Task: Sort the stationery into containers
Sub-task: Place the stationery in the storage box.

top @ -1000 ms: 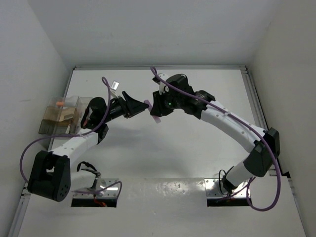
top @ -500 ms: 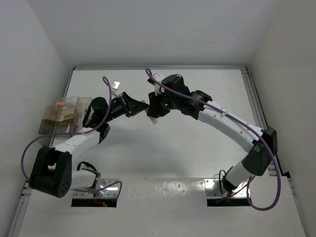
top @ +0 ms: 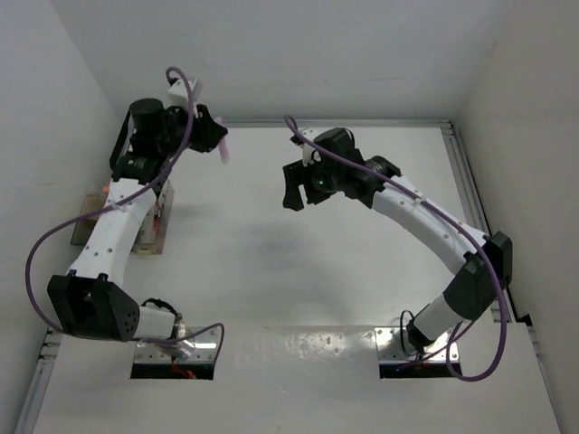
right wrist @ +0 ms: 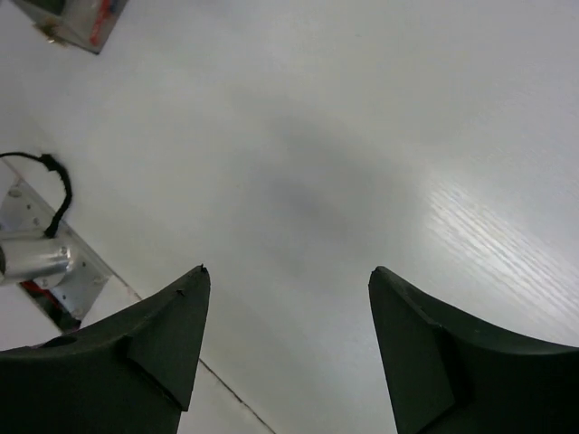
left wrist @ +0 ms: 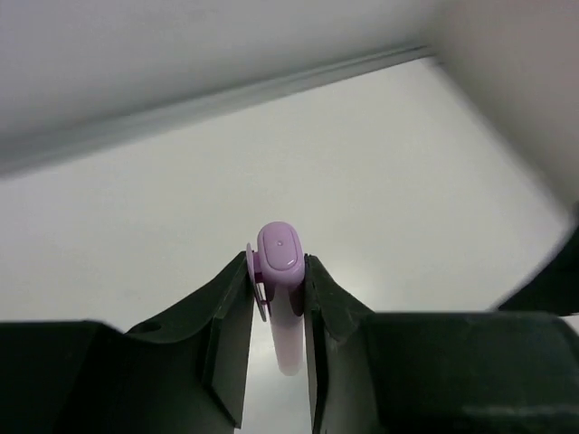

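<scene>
Right now the left pincer (top: 215, 141) is hanging high over the far left corner of the desk (top: 271, 271), and it is gripping a pale purple pen (top: 223, 150) between its two fingers. Through the left wrist camera, the pincer (left wrist: 279, 273) is pinching the pen (left wrist: 278, 251) at the very fingertips. The pen's long axis is running crosswise to the fingers. Its rounded end with the clip is poking out just above the tips. The rest of the barrel is hanging down below the fingertips, where it is blurring out. From above, the pen is showing as a short streak slanting down from the fingertips, clear of the desk.

The right pincer (top: 297, 193) is hovering over the middle of the desk with its fingers spread wide and nothing between them. Its own camera is showing only bare white desk between the pincer's (right wrist: 289, 271) two tips.

The containers (top: 152, 231) are sitting well apart from both pincers, at the left edge under the left forearm. A corner of them (right wrist: 77, 20), with some red showing inside, is peeking in far beyond the right pincer.
</scene>
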Tool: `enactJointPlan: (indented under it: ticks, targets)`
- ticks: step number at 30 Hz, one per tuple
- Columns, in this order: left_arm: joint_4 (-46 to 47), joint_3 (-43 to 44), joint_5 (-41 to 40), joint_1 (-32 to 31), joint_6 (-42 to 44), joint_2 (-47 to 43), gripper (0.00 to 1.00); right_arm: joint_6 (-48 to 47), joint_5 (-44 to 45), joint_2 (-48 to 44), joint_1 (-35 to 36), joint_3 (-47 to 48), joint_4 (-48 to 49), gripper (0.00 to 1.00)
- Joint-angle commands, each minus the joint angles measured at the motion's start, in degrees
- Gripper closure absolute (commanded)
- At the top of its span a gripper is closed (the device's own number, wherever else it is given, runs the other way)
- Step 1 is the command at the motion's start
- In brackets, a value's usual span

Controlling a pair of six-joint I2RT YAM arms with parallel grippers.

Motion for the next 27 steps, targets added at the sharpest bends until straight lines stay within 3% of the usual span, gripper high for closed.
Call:
enactJointPlan:
  ticks: [1,4,5,8,11,19,27]
  targets:
    - [-25.91,9.32,-18.55,1.77,40.06,2.98,1.00,-1.55,-0.91,-1.86,-3.94,-0.34,-2.34,0.30]
    - [-25.16,8.91,-25.42,5.63,54.66,5.53,1.00,-1.55,-2.06,-0.81,-6.49,0.27,-4.01,0.31]
    - [-25.14,8.29,-24.30,8.43,62.96,6.49,1.00,-1.29,-2.41,-0.46,-7.02,0.71,-4.80,0.31]
    - [-25.93,7.41,-23.68,13.37,75.55,9.04,1.00,-1.37,-3.38,0.68,-8.61,1.86,-6.38,0.31]
    - [-25.49,8.37,-22.36,17.77,82.96,11.68,1.00,-2.25,-3.55,1.39,-9.58,2.39,-7.97,0.31]
    - [-25.23,12.50,-18.84,25.60,95.02,20.47,1.00,-3.57,-3.29,3.67,-10.63,5.11,-10.69,0.32]
    - [-21.63,14.87,-17.87,29.55,100.04,28.55,1.00,-3.66,-3.03,4.20,-10.81,3.97,-10.17,0.33]
